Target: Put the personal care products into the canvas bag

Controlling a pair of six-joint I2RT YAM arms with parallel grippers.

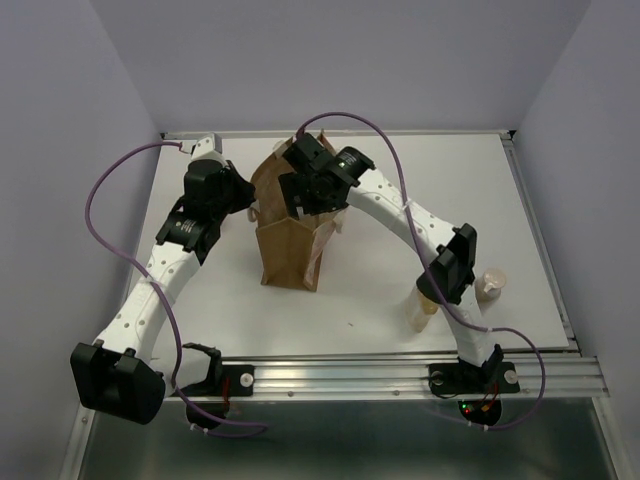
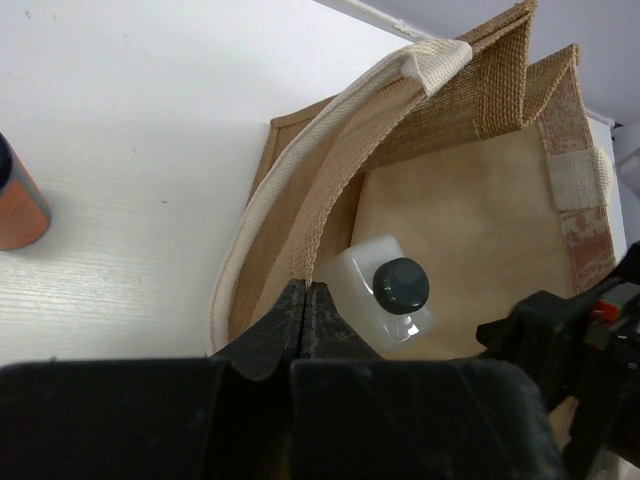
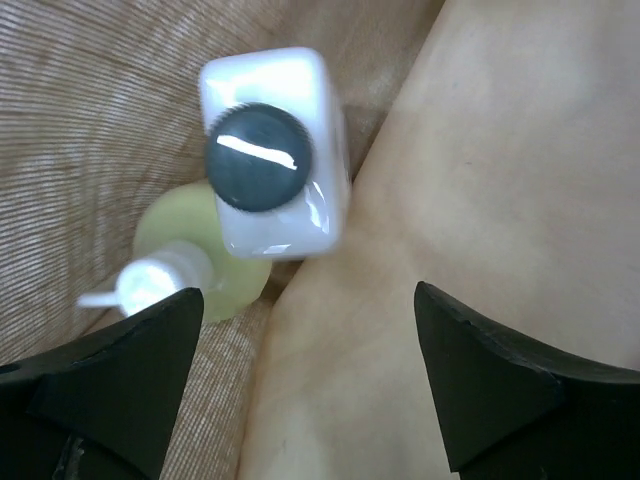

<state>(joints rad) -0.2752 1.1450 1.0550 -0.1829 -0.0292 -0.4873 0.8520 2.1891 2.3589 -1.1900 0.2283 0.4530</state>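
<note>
At the left, the left gripper (image 2: 305,296) is at the left-hand rim of the canvas bag (image 1: 285,255). Its fingers are pressed together with their tips against the white webbing, and it cannot be told whether any fabric is caught between them. On the table (image 1: 500,180) beside the bag, the left wrist view shows an orange-brown object (image 2: 15,205) cut off by the frame.

The bag stands upright in the middle of the table, toward the far edge, with its mouth open. Inside it are the white squarish bottle (image 3: 275,150) and, lower down, the yellow-green bottle (image 3: 180,225).

The right gripper (image 3: 308,292) hangs over the bag's mouth with its fingers spread wide and holding nothing.

Near the right edge, toward the near right corner, the amber bottle (image 1: 424,310) and the beige-peach bottle (image 1: 490,284) wait outside the bag. The amber bottle stands just beside the right arm's elbow.

Two risks stand out:
- **Bag tipping:** lifting the right gripper out could snag a handle or the rim and tip the tall bag. That is more likely if the left gripper pulls sideways or lets the mouth sag.
- **Amber bottle knocked over:** swinging the right arm back toward the near right corner could clip the amber bottle with the elbow and send it rolling toward the edge.
</note>
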